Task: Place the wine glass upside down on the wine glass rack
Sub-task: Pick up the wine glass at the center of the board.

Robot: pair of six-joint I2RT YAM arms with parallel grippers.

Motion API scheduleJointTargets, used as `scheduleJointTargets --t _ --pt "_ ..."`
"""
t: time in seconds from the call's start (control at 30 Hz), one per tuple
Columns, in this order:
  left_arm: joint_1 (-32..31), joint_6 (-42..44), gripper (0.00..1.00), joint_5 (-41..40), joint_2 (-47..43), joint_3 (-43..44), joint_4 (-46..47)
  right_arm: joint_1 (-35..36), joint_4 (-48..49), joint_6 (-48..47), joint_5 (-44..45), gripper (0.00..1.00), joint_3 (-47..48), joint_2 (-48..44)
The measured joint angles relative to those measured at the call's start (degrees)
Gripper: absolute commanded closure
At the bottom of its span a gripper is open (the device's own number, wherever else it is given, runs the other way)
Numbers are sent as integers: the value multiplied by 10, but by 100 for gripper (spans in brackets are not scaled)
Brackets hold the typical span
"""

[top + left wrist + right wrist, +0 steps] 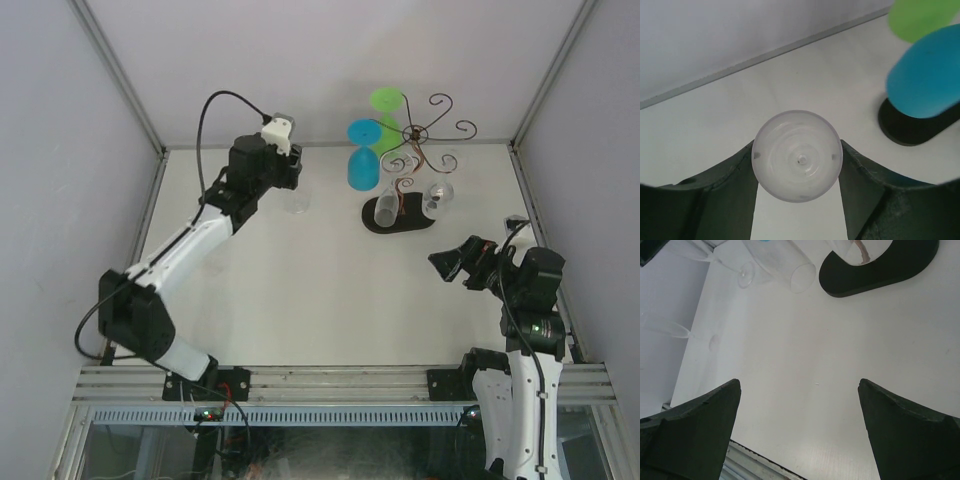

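The left pincer [797, 150] is gripping the clear wine glass [796, 172] - its fingers are pressing on both sides of a round clear part, and we cannot tell whether that is the foot or the bowl. The glass appears to be held up above the table, well apart from the wine glass rack [418, 133]. We judge the side grip is meant for carrying it across. The right pincer [800, 430] is hanging wide and empty near the rack's base - likely keeping clear. A blue glass [363, 165] and a green glass [387, 103] are hanging on the rack. We are finding no legible brand, label or writing.
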Motion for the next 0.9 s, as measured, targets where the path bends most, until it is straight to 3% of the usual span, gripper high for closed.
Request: scheduleJointTargets --t 0.27,0.5,0.7,0.9 --pt "-50 -35 58 -4 -222 -101 9 0 17 9 -78 0 -3 17" --pt "-48 -55 62 1 -335 -150 -22 33 74 58 -123 0 -53 11" --pt "-48 -61 68 17 -395 -180 -63 211 113 110 -17 0 -56 -11" --pt "-77 -61 71 21 -424 -188 -84 426 186 161 178 0 -84 -26"
